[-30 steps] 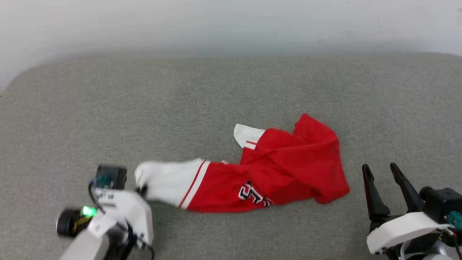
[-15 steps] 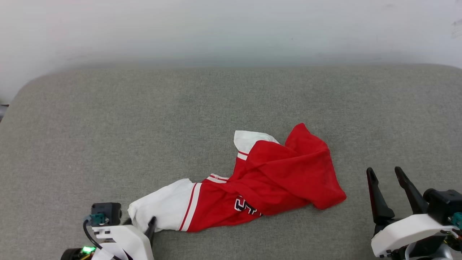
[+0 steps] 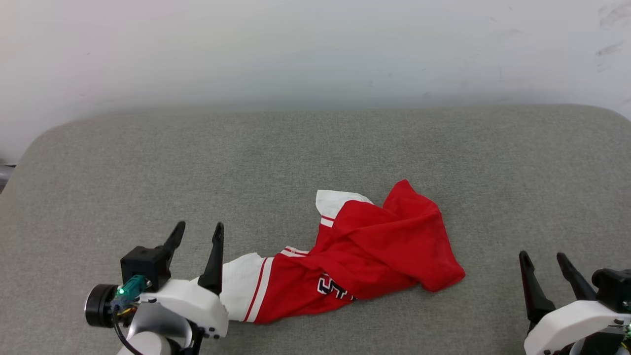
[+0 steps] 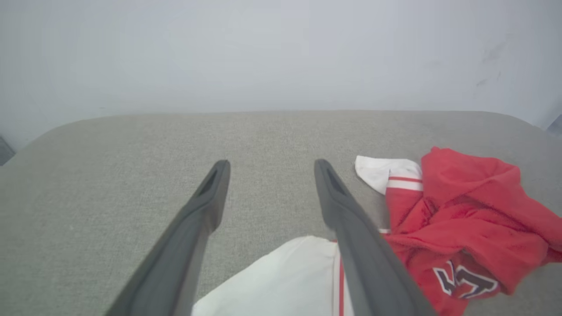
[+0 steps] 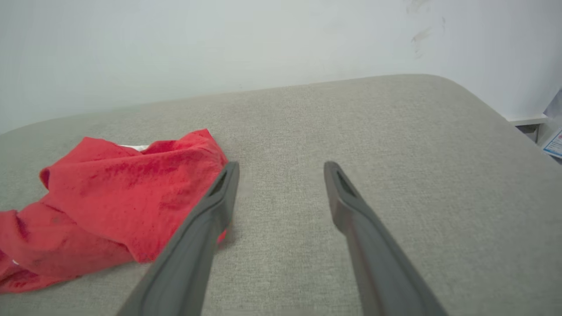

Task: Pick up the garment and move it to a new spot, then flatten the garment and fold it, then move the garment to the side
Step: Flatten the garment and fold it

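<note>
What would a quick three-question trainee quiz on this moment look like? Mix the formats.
1. True or false: the left gripper is clamped on the white sleeve of the garment.
2. How does the garment lie on the grey cushion? A) spread flat B) crumpled C) neatly folded
3. Fill in: the right gripper is ___, with bare cushion between its fingers.
Key: 1 false, its jaws stand apart and grip nothing; 2 B; 3 open.
</note>
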